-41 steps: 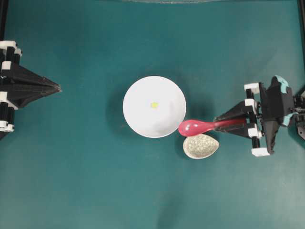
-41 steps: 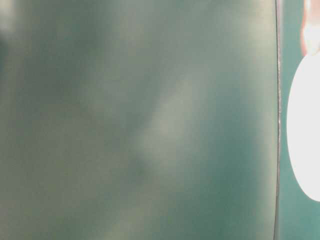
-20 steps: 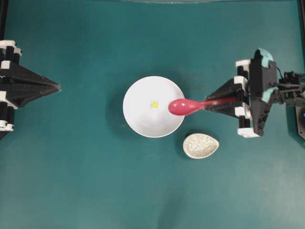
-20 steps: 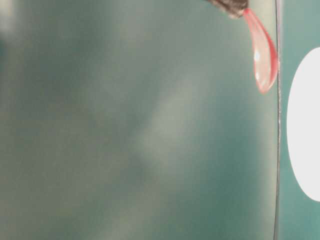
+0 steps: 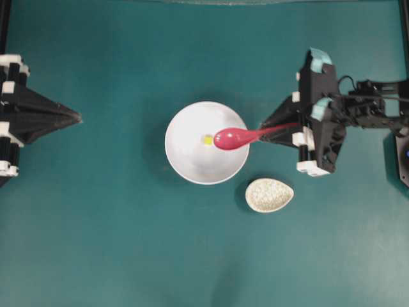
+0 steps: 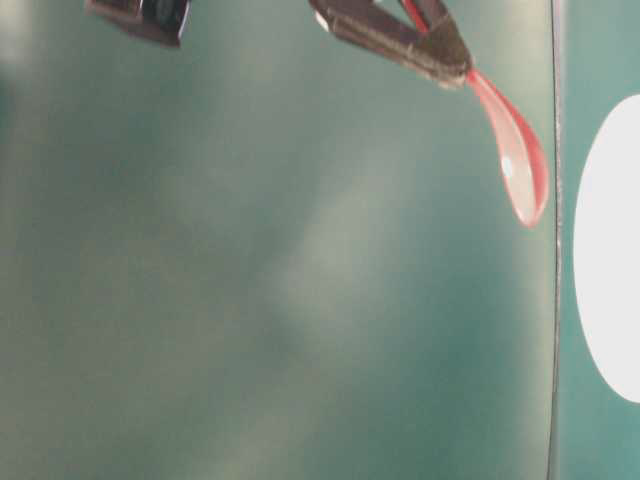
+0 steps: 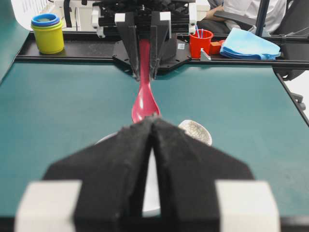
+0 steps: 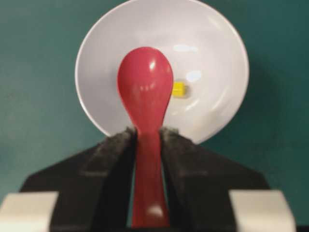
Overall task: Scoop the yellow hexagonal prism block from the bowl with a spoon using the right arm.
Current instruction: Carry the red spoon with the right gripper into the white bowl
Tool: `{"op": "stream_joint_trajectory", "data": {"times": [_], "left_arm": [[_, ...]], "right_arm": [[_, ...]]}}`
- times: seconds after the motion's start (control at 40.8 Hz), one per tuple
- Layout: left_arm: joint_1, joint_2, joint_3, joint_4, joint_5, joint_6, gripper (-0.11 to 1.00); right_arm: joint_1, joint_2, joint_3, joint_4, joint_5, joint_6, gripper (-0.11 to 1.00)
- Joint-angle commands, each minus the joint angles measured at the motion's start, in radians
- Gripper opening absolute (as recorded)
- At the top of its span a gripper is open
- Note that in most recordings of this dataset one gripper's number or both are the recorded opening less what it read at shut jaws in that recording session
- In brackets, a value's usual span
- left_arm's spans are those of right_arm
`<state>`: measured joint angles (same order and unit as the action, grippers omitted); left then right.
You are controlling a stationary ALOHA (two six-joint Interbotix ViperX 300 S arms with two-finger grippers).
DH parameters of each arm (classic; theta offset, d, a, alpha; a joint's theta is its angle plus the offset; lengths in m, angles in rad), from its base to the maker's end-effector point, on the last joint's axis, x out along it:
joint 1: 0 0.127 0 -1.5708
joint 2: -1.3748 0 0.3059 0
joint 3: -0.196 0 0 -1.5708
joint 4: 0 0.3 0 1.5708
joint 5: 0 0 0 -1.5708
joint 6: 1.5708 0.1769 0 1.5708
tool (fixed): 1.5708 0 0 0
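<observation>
The white bowl [image 5: 206, 142] sits mid-table with the tiny yellow hexagonal prism block [image 5: 208, 139] inside it, near the centre. My right gripper [image 5: 268, 130] is shut on the handle of the pink-red spoon [image 5: 231, 137], whose scoop hangs over the bowl's right half, just right of the block. In the right wrist view the spoon [image 8: 145, 92] points into the bowl [image 8: 212, 58], and the block [image 8: 179, 89] lies beside the scoop's right edge. My left gripper [image 5: 78, 117] rests shut at the far left, with nothing in it; its jaws [image 7: 153, 121] meet at the tips.
A small speckled beige egg-shaped dish [image 5: 269, 195] lies on the teal table just right of and below the bowl. Beyond the table's far edge stand a yellow container [image 7: 47, 33] and a red cup [image 7: 201, 42].
My right arm has swung the spoon up from beside the speckled dish and leftward over the bowl, ending with the scoop next to the block. The left arm has not moved.
</observation>
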<state>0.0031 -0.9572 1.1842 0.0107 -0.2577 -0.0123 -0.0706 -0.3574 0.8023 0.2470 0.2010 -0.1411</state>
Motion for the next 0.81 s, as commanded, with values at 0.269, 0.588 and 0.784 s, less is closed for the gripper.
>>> {"op": "stream_joint_trajectory", "data": {"times": [0.269,0.588,0.784], "left_arm": [[0.000,0.006,-0.029,0.003,0.011,0.014,0.04],[0.000,0.002,-0.029,0.003,0.025,0.012,0.04],[0.000,0.002,-0.031,0.003,0.025,0.012,0.04]], "right_arm": [[-0.032,0.074,-0.118,0.003,0.138,0.101,0.25],[-0.032,0.138,-0.190,0.003,0.276,0.176,0.25],[-0.034,0.178,-0.235,-0.003,0.368,0.199,0.25]]}}
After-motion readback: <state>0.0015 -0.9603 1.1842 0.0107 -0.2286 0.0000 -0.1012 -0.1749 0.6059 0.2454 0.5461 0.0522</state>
